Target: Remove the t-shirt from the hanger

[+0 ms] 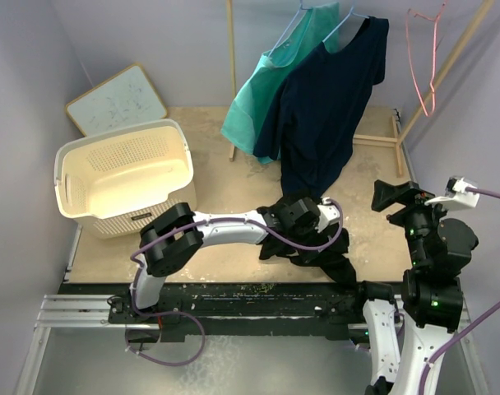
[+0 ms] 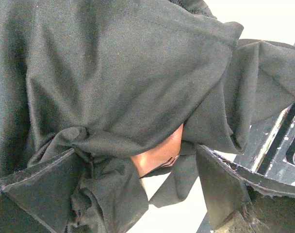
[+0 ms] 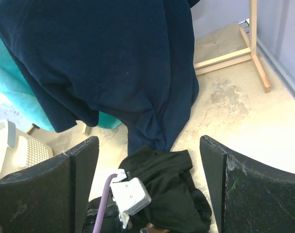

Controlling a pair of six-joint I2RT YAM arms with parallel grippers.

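Left gripper (image 2: 138, 156): reaches across to the right side of the table (image 1: 225, 257), and its jaws stand fully apart. A black garment (image 1: 332, 257) is draped over and between the fingers (image 2: 45, 182). The wide-set jaws do not clamp it. A small orange-toned patch shows under the cloth between the fingers; what it is cannot be made out from this close view.

Right gripper (image 1: 391, 196): raised at the right edge of the scene, jaws wide apart, nothing between them, pointed toward the hanging clothes.

Navy t-shirt (image 1: 324, 107): hangs on a pale blue hanger (image 1: 349, 20) from the wooden rack (image 1: 231, 49) at the far side. Its lower hem reaches down to just beside the black garment. It is still on the hanger, and neither gripper touches it.

A teal garment (image 1: 270, 90) hangs just left of the navy t-shirt, partly behind it.

A cream laundry basket (image 1: 174, 130) stands at the left of the table, well apart from both grippers.
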